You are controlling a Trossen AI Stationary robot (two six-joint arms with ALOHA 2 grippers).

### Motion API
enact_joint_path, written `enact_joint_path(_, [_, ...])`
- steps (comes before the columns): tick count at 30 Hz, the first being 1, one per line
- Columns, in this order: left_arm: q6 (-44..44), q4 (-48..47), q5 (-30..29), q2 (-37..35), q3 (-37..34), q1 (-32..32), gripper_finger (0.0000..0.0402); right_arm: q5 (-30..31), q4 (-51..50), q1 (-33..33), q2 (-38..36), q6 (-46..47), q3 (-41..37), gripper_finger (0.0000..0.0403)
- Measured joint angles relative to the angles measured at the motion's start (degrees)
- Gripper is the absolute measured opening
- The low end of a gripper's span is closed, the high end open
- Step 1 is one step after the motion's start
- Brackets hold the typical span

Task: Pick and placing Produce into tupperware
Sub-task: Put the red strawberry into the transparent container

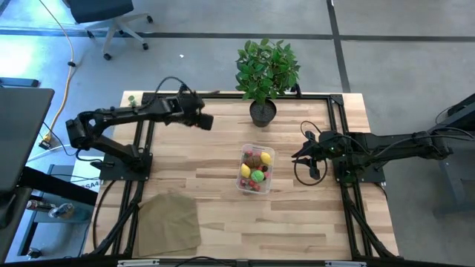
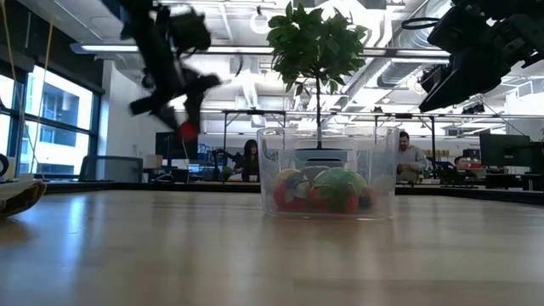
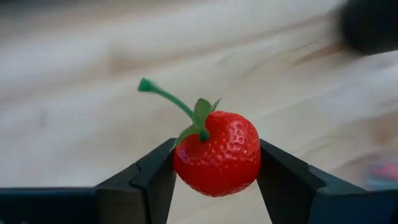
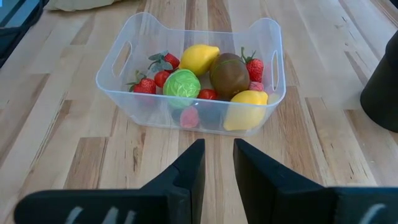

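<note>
The clear tupperware (image 1: 256, 169) stands mid-table and holds several toy produce pieces: lemons, a brown kiwi, a green lettuce and strawberries (image 4: 193, 68). My left gripper (image 1: 204, 121) hangs above the table, left of the plant and far-left of the tupperware, shut on a red toy strawberry (image 3: 216, 152) with a green stem. The low view shows that strawberry (image 2: 187, 130) well above the tabletop. My right gripper (image 4: 217, 162) waits to the right of the tupperware, pointing at it. Its fingers stand a narrow gap apart with nothing between them. My left gripper pinches the strawberry's two opposite sides (image 3: 180, 162) between its two fingers (image 3: 149, 180). The fingers slant downward. The strawberry is lifted clear of the table, and its green leaf and stem (image 3: 165, 94) stick out away from the fingers.
A potted green plant (image 1: 266, 74) stands at the far edge behind the tupperware; its dark pot (image 4: 382, 87) shows beside the right arm. A tan cloth (image 1: 169, 219) lies at the near left. People sit in the room beyond the table (image 2: 410, 157).
</note>
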Motion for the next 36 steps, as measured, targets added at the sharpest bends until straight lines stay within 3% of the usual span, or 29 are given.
enact_joint_path(5, [13.82,2.04,-1.23,0.19,9.69,-2.34,0.0186,0.0,0.0,0.02,0.01,0.0,0.0,0.0073])
enact_joint_path(11, [22.32,4.69,-1.46,1.39,17.24,-9.19,0.0169,0.0,0.0,0.02,0.0,0.0,0.0,0.0073])
enact_joint_path(18, [26.85,8.56,-1.26,9.0,22.85,-20.49,0.0182,0.0,0.0,0.02,0.0,0.0,0.0,0.0073])
enact_joint_path(25, [30.35,8.1,0.89,20.54,31.25,-28.65,0.017,0.0,0.0,0.02,0.0,0.0,0.0,0.0073])
enact_joint_path(36, [30.26,7.34,6.13,35.37,35.97,-30.79,0.0176,0.0,-0.14,0.01,0.0,0.0,0.0,0.0073])
